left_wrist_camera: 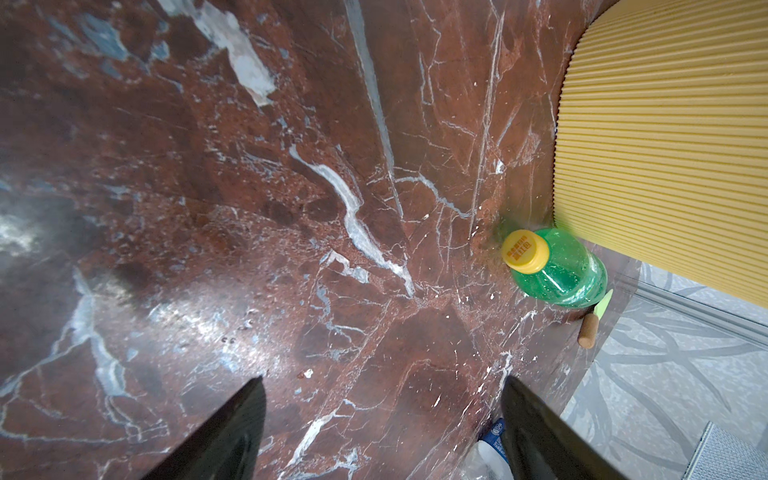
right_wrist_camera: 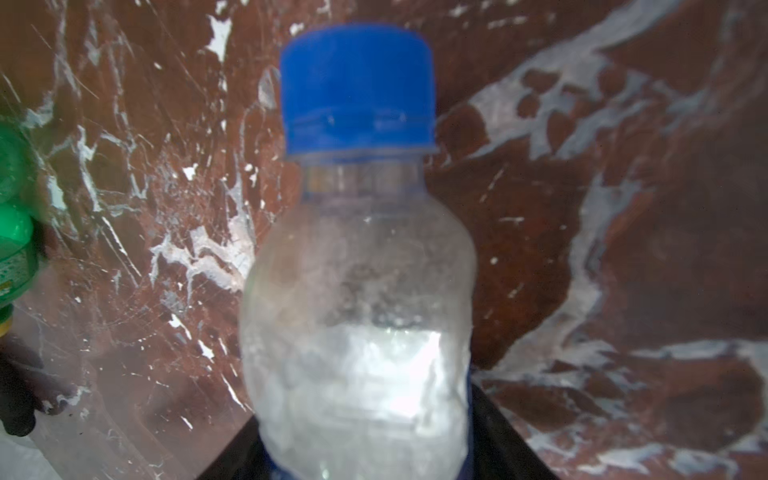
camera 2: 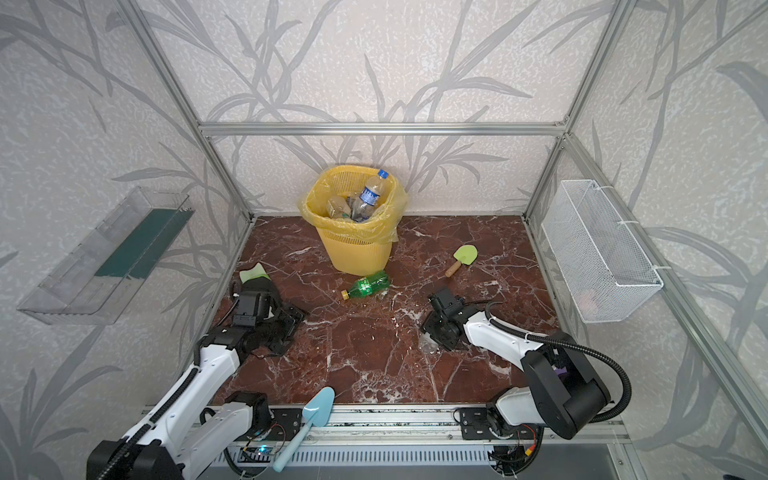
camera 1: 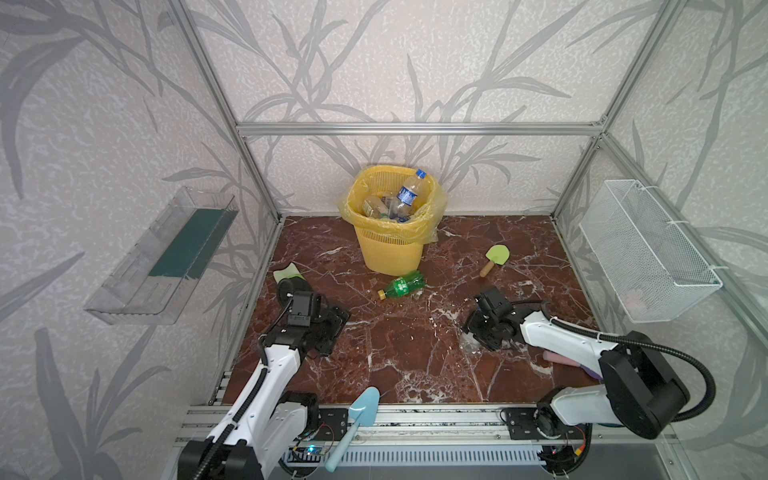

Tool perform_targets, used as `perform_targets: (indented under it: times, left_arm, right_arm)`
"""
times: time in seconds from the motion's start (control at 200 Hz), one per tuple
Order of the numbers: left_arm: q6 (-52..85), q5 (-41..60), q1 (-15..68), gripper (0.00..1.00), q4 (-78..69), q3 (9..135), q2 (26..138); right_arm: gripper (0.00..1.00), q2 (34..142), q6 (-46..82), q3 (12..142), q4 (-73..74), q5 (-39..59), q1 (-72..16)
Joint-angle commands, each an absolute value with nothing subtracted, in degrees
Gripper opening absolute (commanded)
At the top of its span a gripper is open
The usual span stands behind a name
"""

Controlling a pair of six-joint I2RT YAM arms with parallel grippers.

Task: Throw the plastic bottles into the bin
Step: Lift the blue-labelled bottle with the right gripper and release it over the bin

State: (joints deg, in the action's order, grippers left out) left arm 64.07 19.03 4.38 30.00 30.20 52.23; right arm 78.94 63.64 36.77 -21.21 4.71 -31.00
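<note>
While your right gripper (right_wrist_camera: 361,415) sits low at right of centre in both top views, jaws closed against the sides of a clear bottle (right_wrist_camera: 357,291) with a blue cap, your left gripper (left_wrist_camera: 383,380) hangs at lower left, jaws spread wide with nothing between them. One green bottle (camera 1: 402,286) lies on its side on the marble table (camera 1: 395,353), mid-frame, just in front of the bin (camera 1: 390,253). That bin stands at upper centre and holds several bottles (camera 1: 409,193).

1. Walls (camera 1: 415,62): pale wallpaper, grey leaf pattern, aluminium rails (camera 1: 415,129) observed.
2. Floor (camera 1: 395,345): red-brown marble, white-veined, recorded.
3. Clear tray (camera 1: 137,286) mounted at left of frame; white wire basket (camera 1: 648,249) at right.
</note>
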Motion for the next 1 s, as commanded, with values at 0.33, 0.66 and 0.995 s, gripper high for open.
perform_targets:
  times: [0.33,0.66,0.995]
  left_arm:
    - [63.8,18.7,4.0,0.88,30.1,32.0,51.9]
    - [64.5,18.7,4.0,0.88,29.4,33.0,52.6]
    - [63.9,17.8,4.0,0.88,32.4,36.2,50.7]
  right_arm:
    - [0.55,68.9,54.0,34.1,-14.9,9.9,-28.0]
    - [0.57,73.4,61.4,63.2,0.3,23.3,-23.8]
    - [0.83,92.8,65.1,86.3,-7.5,25.9,-24.8]
